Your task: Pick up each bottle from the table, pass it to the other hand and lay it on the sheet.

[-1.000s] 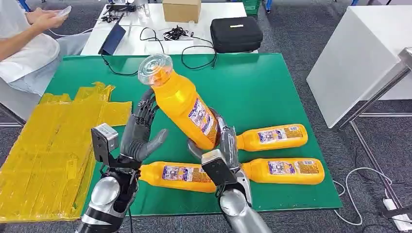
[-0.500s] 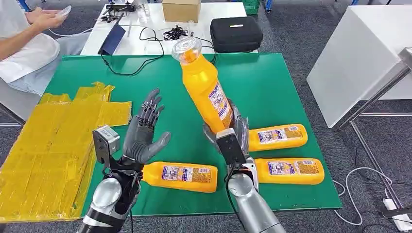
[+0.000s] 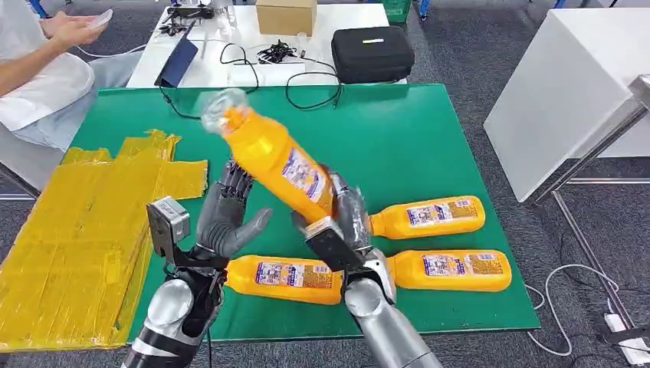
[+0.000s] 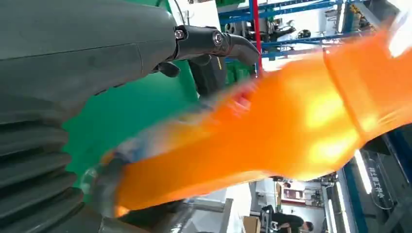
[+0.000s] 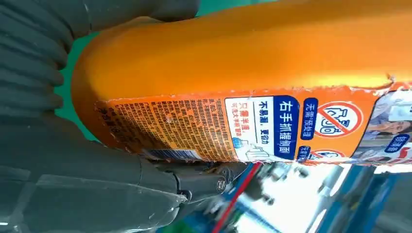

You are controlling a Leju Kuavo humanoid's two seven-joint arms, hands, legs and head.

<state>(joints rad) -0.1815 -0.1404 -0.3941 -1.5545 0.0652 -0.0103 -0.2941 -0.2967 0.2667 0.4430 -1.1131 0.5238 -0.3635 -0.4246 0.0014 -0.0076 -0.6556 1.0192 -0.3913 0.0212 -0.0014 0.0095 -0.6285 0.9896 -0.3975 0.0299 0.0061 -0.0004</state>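
One bottle [image 3: 272, 165] you see tilted above the table's [image 3: 429, 146] middle, its base clamped in your right hand's [image 3: 341, 222] fingers; left hand's [image 3: 226, 218] fingers spread apart just beside it.

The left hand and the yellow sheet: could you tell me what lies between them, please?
In the head view, bare green table separates the open left hand from the yellow sheet; no bottle lies there.

A blurred orange bottle [image 4: 272, 131] stretches just beyond the left hand [image 4: 97, 63], whose dark fingertips [image 4: 233, 41] reach past it, green table [image 4: 126, 111] behind.
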